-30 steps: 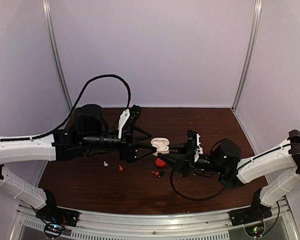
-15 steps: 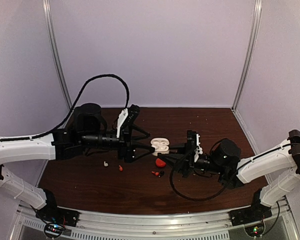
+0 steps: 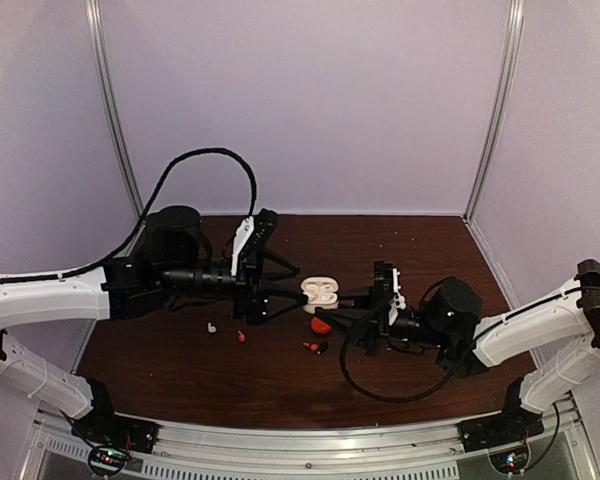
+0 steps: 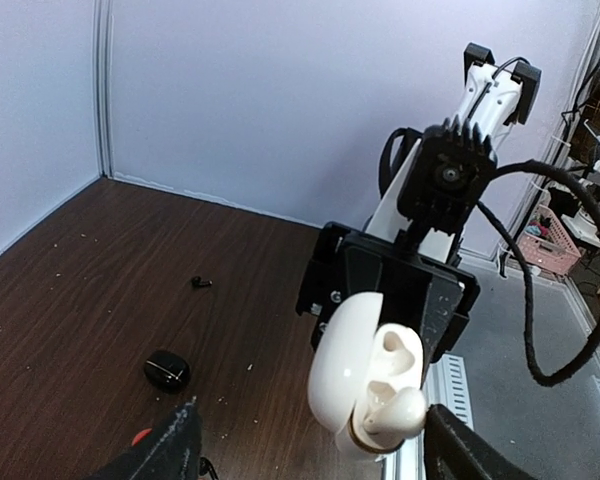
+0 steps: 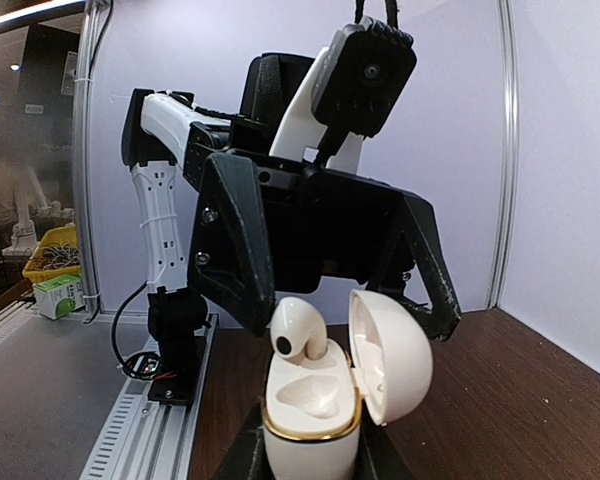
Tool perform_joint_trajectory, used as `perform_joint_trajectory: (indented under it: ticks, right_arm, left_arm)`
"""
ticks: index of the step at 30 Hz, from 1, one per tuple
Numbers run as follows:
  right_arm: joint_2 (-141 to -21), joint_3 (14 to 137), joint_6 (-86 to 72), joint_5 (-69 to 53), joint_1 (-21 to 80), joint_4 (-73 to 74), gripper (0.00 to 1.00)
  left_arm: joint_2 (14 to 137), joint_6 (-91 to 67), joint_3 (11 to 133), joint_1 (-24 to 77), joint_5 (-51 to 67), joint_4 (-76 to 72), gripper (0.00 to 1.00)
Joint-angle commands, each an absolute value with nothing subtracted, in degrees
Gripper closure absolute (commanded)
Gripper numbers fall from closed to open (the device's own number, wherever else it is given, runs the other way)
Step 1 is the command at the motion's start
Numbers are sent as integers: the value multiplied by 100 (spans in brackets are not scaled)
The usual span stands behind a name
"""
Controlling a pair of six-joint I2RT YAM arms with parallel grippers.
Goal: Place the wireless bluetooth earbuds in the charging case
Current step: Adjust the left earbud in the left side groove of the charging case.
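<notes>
Overhead view, left to right on the dark wood-grain tabletop (image 3: 180, 370): a white earbud (image 3: 211, 327) and a red earbud (image 3: 242, 336) lie loose, apart from each other. Above them is the left gripper (image 3: 292, 287), jaws wide and empty, aimed at the white case (image 3: 320, 292). A red case (image 3: 321, 325) lies on the tabletop close by. Just near of it, a second red earbud (image 3: 307, 347) lies beside a black earbud (image 3: 323, 346). The right gripper (image 3: 342, 299) has its jaws narrow, clamped on the base of the white case and holding it clear of the tabletop.

The wrist views show inside the white case. It is a glossy rounded shell with a gold rim and its lid hinged open. One stemmed earbud (image 5: 298, 330), also white, stands partly in a socket, not fully seated. Only the left wrist view shows a glossy black case (image 4: 167, 370) on the tabletop and a small black piece (image 4: 200, 282) beyond it.

Compared with a second ago, the left arm sits slightly further left. The white case, the right arm and the loose items are unmoved.
</notes>
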State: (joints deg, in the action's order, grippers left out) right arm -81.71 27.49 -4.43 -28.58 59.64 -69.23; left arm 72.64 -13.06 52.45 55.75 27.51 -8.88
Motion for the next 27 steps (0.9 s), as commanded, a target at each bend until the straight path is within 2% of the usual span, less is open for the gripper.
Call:
perform_joint_trajectory:
  ticks: [1, 15, 20, 27]
  right_arm:
    - [-8192, 2839, -440, -2997, 5968, -7166, 100]
    - [-8130, 2792, -395, -2921, 5968, -7179, 100]
    - [-8113, 2734, -396, -2830, 5954, -7233, 100]
    - [-8134, 2518, -577, -2792, 5835, -7484, 100]
  left_arm:
    - [7358, -1394, 5396, 5525, 2520, -1080, 23]
    - [7680, -1502, 5518, 5528, 2266, -907, 25]
    - [7705, -1303, 5540, 5528, 2632, -818, 21]
    - [7047, -1282, 5172, 5330, 2838, -1294, 17]
